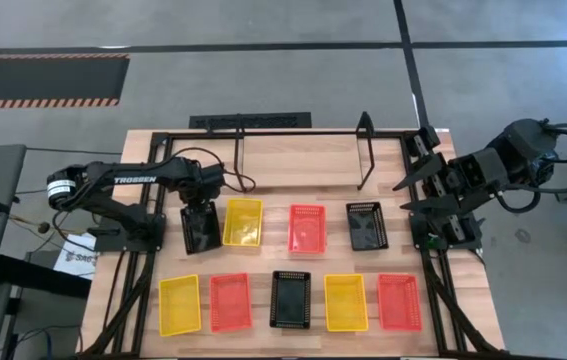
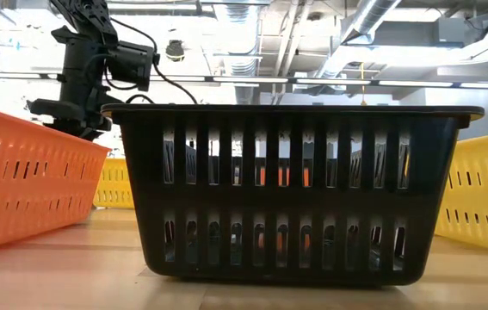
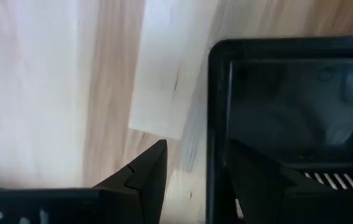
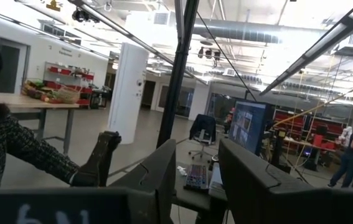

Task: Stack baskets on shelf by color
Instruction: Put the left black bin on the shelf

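Black [image 1: 201,232], yellow [image 1: 243,222], red [image 1: 306,228] and black [image 1: 366,225] baskets stand in a middle row on the wooden table. A near row holds yellow [image 1: 180,305], red [image 1: 230,302], black [image 1: 290,299], yellow [image 1: 346,302] and red [image 1: 399,301] ones. The shelf [image 1: 303,152], a light wooden board with thin black rod side frames, stands at the far side with nothing on it. My left gripper [image 1: 198,203] points down, open, over the leftmost black basket's far end, its fingers [image 3: 145,180] on either side of one wall. My right gripper [image 4: 196,146] is raised at the right, open and holding nothing. My left gripper [image 3: 196,149] has one finger outside and one inside the black basket's wall [image 3: 216,124], near a corner, coming from above. Bare table shows between the outer finger and the rim. Whether the inner finger [image 3: 257,180] touches the wall, I cannot tell.
The black rail frame [image 1: 433,270] carrying the arms runs along both table sides. In the low view the near black basket [image 2: 299,194] fills the middle, with a red one [image 2: 20,176] and a yellow one [image 2: 484,189] beside it. A person's sleeve [image 4: 14,155] shows beyond the table.
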Controlling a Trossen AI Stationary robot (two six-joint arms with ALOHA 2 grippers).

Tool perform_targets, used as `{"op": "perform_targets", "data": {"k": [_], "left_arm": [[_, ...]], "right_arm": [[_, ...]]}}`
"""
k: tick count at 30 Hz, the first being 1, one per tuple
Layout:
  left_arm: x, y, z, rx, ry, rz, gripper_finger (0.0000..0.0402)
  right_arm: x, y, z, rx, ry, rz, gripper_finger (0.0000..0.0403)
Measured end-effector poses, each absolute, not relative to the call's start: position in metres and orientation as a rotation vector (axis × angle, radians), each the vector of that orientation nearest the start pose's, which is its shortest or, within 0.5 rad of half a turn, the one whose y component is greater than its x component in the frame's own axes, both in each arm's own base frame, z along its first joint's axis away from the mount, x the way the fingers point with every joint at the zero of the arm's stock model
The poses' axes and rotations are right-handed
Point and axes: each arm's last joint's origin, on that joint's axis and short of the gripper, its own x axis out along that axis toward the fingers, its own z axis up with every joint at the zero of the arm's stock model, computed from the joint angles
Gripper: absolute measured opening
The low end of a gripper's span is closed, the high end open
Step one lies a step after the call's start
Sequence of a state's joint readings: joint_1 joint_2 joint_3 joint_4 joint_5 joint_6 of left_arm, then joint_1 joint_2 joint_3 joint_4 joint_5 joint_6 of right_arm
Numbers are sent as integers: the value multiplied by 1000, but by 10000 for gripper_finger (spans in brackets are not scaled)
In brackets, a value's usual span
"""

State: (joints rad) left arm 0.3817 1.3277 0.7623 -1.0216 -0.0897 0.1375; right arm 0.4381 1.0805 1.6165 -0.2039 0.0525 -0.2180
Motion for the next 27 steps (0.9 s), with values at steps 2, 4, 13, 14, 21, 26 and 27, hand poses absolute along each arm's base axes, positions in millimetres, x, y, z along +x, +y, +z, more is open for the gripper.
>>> {"op": "perform_targets", "data": {"k": [2,4,13,14,21,26,27], "left_arm": [[176,73,178,-138,1618,252,153],[175,73,176,-145,1622,255,153],[177,73,176,-161,1593,254,144],[177,73,176,-169,1592,245,137],[178,72,176,-180,1587,224,29],[177,73,176,-181,1591,275,4],[177,73,176,-183,1591,281,3]], "right_arm": [[152,70,545,-132,-364,345,144],[152,70,545,-132,-364,345,143],[152,69,545,-131,-368,344,145],[152,69,545,-131,-368,344,146],[152,69,545,-131,-369,344,141],[152,69,546,-130,-374,343,143],[152,69,546,-129,-376,343,144]]}}
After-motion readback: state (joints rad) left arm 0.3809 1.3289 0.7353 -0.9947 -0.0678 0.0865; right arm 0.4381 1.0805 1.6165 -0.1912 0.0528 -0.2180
